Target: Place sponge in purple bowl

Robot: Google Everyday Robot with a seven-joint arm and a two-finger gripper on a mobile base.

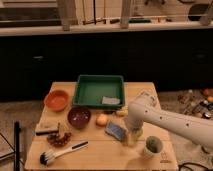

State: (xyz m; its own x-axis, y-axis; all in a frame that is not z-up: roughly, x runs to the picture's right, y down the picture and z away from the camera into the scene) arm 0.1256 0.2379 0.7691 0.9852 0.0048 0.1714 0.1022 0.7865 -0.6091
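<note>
Blue sponge [116, 131] just beside tool [132, 136]

Single view, raised, angled down across whole surface [100, 152] toward dark cabinets [100, 55] at top; moderately near. Gripper [131, 136] low, right of centre.

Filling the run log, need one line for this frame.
gripper: low over table, beside sponge | sponge: on table, between gripper and purple bowl | task: sponge not yet in bowl
</note>
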